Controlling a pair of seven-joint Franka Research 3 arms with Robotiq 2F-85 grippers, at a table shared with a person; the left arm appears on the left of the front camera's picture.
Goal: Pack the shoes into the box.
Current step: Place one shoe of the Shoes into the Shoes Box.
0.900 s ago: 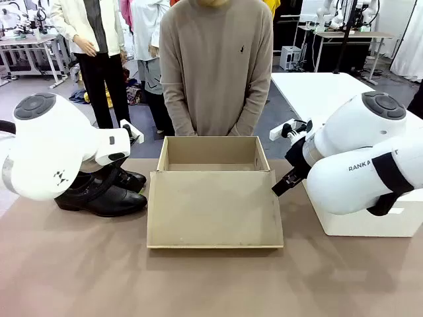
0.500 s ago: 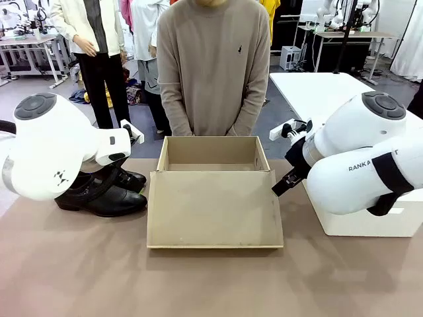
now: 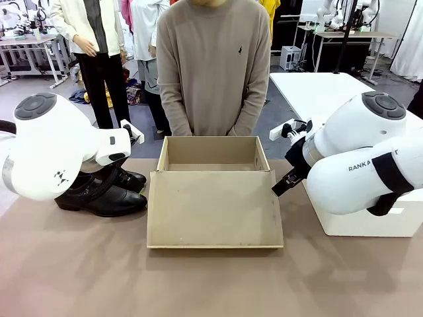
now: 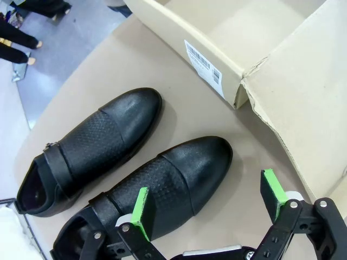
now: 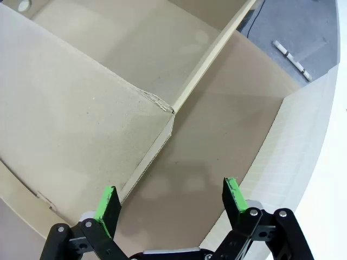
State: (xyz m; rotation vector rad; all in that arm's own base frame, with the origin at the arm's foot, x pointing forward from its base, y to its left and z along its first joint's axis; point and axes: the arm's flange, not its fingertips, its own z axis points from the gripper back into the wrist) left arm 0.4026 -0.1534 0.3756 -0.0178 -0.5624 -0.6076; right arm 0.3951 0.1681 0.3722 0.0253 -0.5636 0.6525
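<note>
**Item 1: the shoes** [image 3: 102, 191]. One pair, glossy black, each with strap and small buckle. They stood side by side on the desk [image 3: 211, 284] at nine o'clock of the box, near it but apart. Neither shoe was packed. In the left wrist view the toes pointed towards the box corner.

**Item 2: the box** [image 3: 211, 153]. Tan cardboard at mid-desk, holding no shoe. Its lid [image 3: 215, 211] was folded out flat towards six o'clock. A barcode label showed on its side wall [image 4: 205, 69].

**Item 3: left pincer** [image 4: 205, 184]. Its jaws were spread wide and empty. It hung over the nearer shoe [image 4: 162, 184], with no contact that could be made out.

**Item 4: right pincer** [image 5: 169, 187]. Its jaws were wide and empty. It was poised over bare desk at three o'clock of the box, between the lid's edge and a white box [image 3: 370, 228].

**Item 5: person** [image 3: 215, 66]. The person stood at twelve o'clock behind the box.

**Step in hand:** judged the very start, the approach to the first shoe.

**Next move:** the left pincer would probably need to descend and close across the nearer shoe. It would then lift the shoe clear of its mate and carry it towards three o'clock over the box wall.
</note>
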